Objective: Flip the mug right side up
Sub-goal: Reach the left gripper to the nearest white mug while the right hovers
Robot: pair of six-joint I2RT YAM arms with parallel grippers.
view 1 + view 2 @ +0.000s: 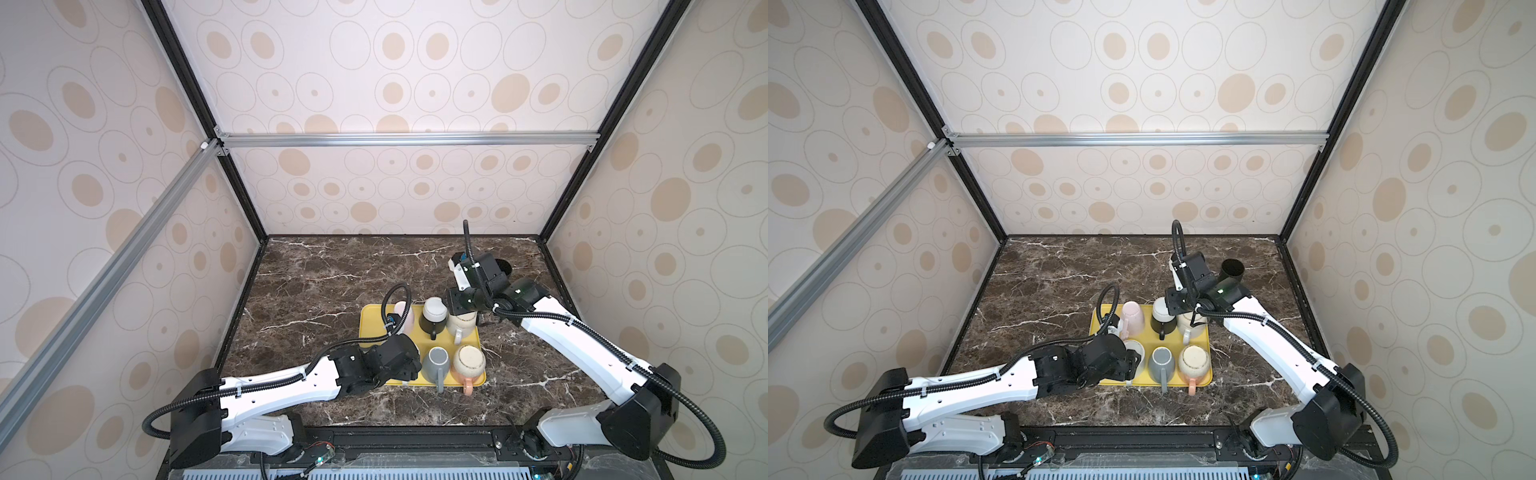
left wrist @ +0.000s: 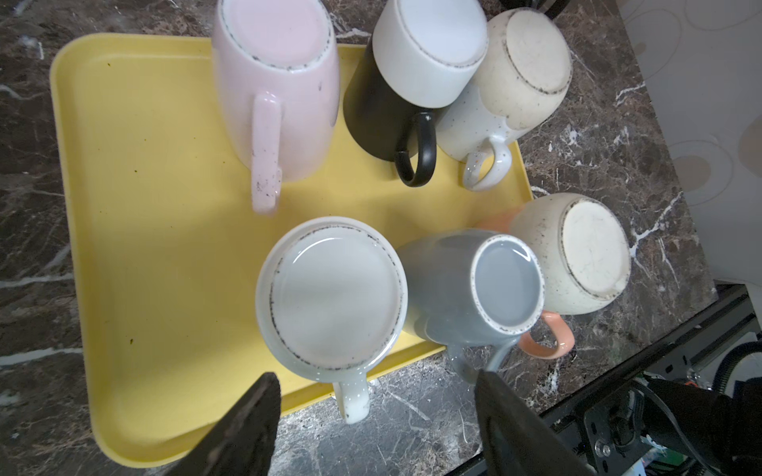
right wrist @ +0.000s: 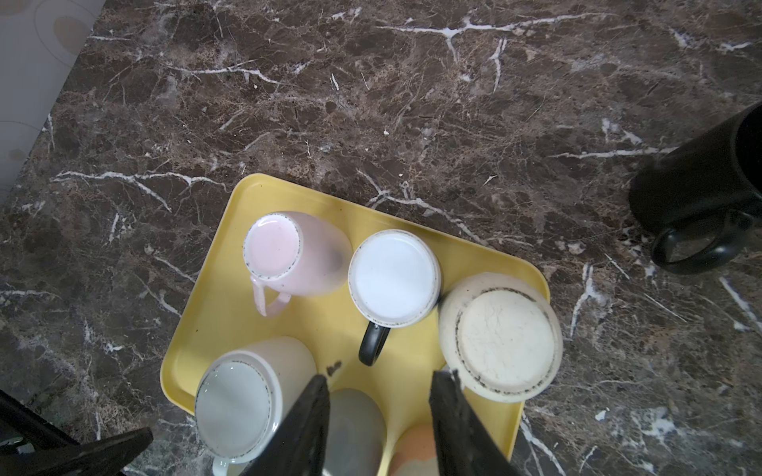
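1. Yellow tray point(image 2: 144, 206) on brown marbled bench point(image 3: 412, 103), right of centre in both top views; loaded with six mugs in two rows of three, each base up.
2. Task item: off-white mug point(image 2: 334, 292). Near-left corner of tray, upside down, rim on tray floor, handle jutting past near tray edge over bench.
3. Open, empty left hand point(image 2: 374, 376). Poised at near edge of tray by off-white mug, fingers point(image 2: 251, 420) set wide to either side of that handle in left wrist view; contact not discernible.
4. Open, empty right hand point(image 3: 384, 376). Hovering above tray, nothing between fingers point(image 3: 309, 420); grey mug seen below the gap in right wrist view.
5. Near row, middle: grey mug point(image 2: 466, 288), inverted, just beside off-white mug, handle overhanging near tray edge.
6. Near-right corner: cream mug with orange handle point(image 2: 577, 255), inverted.
7. Far-left: pink mug point(image 2: 280, 103), inverted, handle turned toward near row.
8. Far row, middle: black mug with white base point(image 2: 429, 53), inverted.
9. Far-right corner: speckled cream mug point(image 2: 523, 62), inverted, close against black mug with white base.
10. Off tray: all-black mug point(image 3: 701, 181), upright on bench beyond far-right corner of tray, mouth up; largely hidden by right arm point(image 1: 582, 345) in a top view.
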